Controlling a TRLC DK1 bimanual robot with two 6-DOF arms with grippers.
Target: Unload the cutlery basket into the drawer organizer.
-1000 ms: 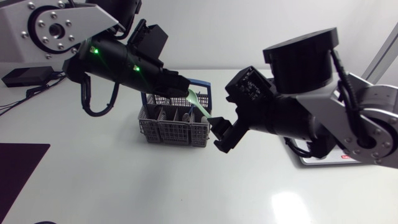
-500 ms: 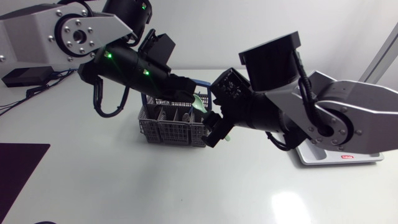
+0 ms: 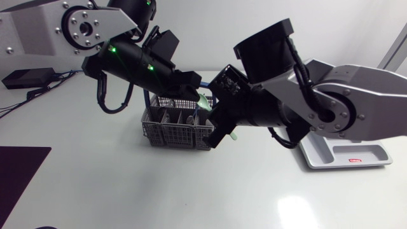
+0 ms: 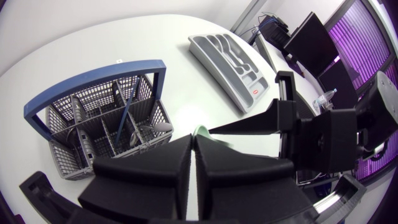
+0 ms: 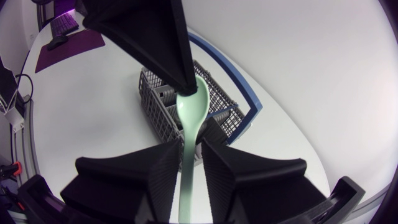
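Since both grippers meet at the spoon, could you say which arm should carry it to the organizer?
Probably right: the right gripper straddles the handle of the green spoon, and the drawer organizer lies on that side; the left gripper pinches its bowl.

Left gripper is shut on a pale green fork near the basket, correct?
Not a fork: it is a spoon, and the right wrist view shows its rounded bowl. The left gripper is shut on it near the basket.

pale green spoon (image 5: 193, 109) above grey basket (image 3: 178, 132), grey organizer (image 4: 231, 57) well apart
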